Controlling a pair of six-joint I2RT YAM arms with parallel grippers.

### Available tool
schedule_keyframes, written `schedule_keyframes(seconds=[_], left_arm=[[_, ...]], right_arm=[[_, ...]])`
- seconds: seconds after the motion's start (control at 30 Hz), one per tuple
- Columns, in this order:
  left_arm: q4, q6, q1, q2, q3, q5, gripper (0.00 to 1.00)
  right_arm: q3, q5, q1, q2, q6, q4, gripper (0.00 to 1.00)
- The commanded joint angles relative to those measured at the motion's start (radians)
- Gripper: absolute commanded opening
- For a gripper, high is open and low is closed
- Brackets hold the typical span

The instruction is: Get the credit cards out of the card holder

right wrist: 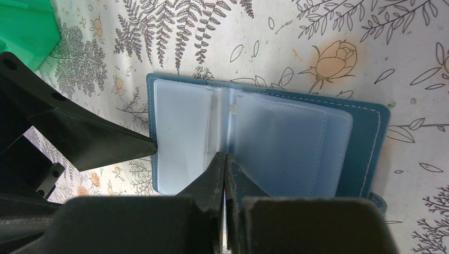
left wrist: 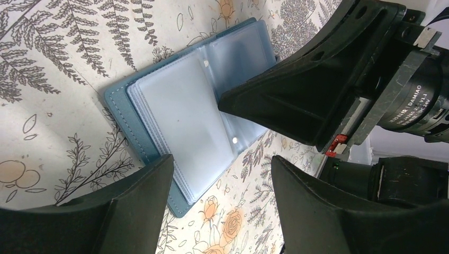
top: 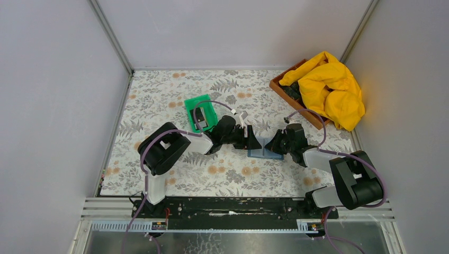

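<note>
My right gripper (right wrist: 224, 161) is pinching a page (right wrist: 229, 124); my left gripper (left wrist: 222, 161) is gaping open, so pulling could drag the holder (right wrist: 365, 132).

A white tabletop cloth printed with grey ferns and orange blossoms (top: 159, 100) lies flat under soft, even light; plain pale grey panel walls (top: 53, 106) rise on its left, far and right sides; slim aluminium posts (top: 111, 37) stand at its two far corners; a black rail on ribbed aluminium bars (top: 238, 209) runs along its near edge.
</note>
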Motion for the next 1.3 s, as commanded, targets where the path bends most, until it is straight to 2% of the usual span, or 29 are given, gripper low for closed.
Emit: schedule_keyframes(seconds=[0.0, 0.43, 0.7, 1.27], left_arm=[[-0.007, 0.023, 0.006, -0.021, -0.013, -0.020, 0.75], [0.035, -0.011, 0.004, 0.029, -0.004, 0.004, 0.75], [0.028, -0.011, -0.029, 0.055, 0.044, 0.010, 0.75], [0.126, -0.099, -0.077, 0.093, 0.092, 0.064, 0.75]], right_arm=[[-0.022, -0.006, 0.006, 0.034, -0.012, -0.051, 0.00], [-0.023, -0.009, 0.006, 0.039, -0.013, -0.046, 0.00], [-0.027, -0.019, 0.006, 0.048, -0.009, -0.036, 0.00], [-0.035, -0.023, 0.006, 0.044, -0.009, -0.030, 0.00]])
